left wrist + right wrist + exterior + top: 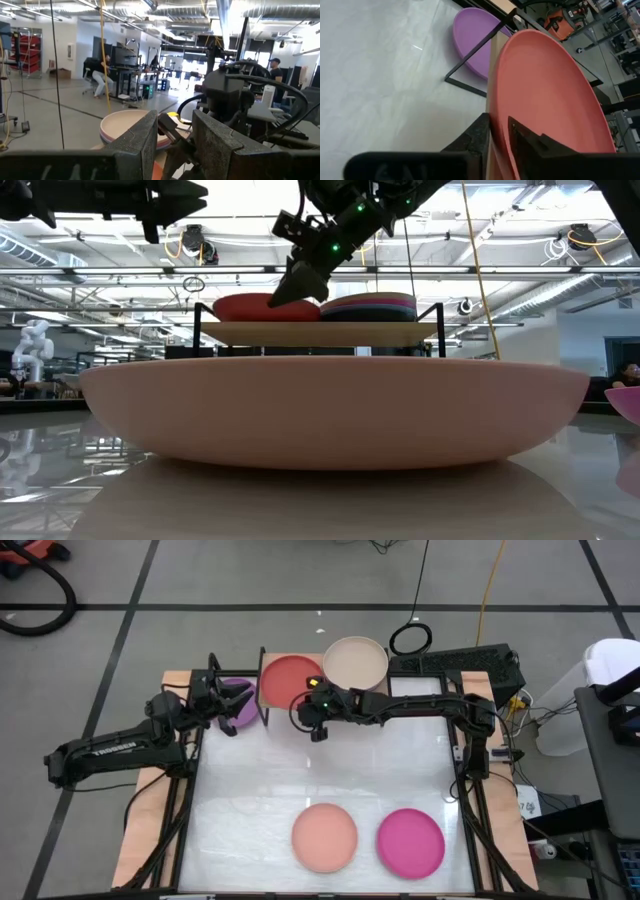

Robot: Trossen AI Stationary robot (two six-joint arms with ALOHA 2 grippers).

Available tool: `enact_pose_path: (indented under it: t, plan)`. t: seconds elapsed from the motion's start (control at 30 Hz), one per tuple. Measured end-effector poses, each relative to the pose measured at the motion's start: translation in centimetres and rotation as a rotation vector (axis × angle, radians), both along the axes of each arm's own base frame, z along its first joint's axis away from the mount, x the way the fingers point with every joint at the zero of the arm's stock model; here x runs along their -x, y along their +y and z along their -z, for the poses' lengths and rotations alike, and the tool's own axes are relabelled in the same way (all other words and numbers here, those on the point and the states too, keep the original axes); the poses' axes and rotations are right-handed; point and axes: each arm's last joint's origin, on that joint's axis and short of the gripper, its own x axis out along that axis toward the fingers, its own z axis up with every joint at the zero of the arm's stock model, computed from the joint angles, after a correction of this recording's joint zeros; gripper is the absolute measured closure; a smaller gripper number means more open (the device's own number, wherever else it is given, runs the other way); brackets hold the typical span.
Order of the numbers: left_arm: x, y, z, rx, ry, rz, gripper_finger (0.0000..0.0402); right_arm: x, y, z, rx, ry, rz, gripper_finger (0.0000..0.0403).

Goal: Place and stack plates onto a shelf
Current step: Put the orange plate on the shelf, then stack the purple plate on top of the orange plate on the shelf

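Observation:
The light-wood shelf (395,688) stands at the table's far edge. A red plate (288,680) lies on its left half. A stack topped by the beige plate (355,662) sits on its right half, showing coloured rims in the low view (372,306). My right gripper (308,702) is shut on the red plate's near rim. My left gripper (226,706) hangs open above the purple plate (240,702), which lies on the table left of the shelf. The salmon plate (324,836) and a magenta plate (410,843) rest near the front edge. My right gripper (500,132) pinches the red plate's rim (501,107) on the side facing the table's near edge, one finger (481,131) outside under the rim and one (522,137) on the inner face. It slants down from the right side. The plate (255,307) sits on the shelf board.
The shelf's black metal legs (470,60) stand between the purple plate and the red one. The white tabletop (330,770) stretches between the shelf and the two front plates. Cables and equipment lie beyond the table's right edge. People show in the room behind.

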Motion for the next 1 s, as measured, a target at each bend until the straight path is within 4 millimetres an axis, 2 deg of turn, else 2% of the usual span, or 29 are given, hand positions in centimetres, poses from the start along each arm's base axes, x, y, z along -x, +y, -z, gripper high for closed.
enact_pose_path:
  t: [0.4, 0.63, 0.8, 0.9, 1.0]
  plan:
    - [0.0, 0.1, 0.2, 0.014, 0.013, -0.013, 0.0275, -0.1, 0.1, -1.0, 0.04, -0.061, 0.039, 0.0287]
    - [-0.1, 0.1, 0.6, 0.02, 0.063, -0.035, 0.0275, 0.9, 2.0, -3.8, 0.048, -0.119, 0.003, 0.0263]
    - [-0.2, 0.2, 1.5, 0.078, 0.137, -0.03, 0.0275, 2.3, 3.1, -6.1, 0.047, -0.148, -0.007, 0.0255]
    - [-0.2, 0.2, 2.3, 0.152, 0.224, -0.048, 0.0275, 3.9, 4.6, -8.2, 0.004, -0.171, -0.026, 0.0254]
    - [0.2, 0.2, 2.1, 0.199, 0.376, -0.094, 0.0275, 6.2, 6.3, -10.0, -0.058, -0.16, -0.072, 0.0256]
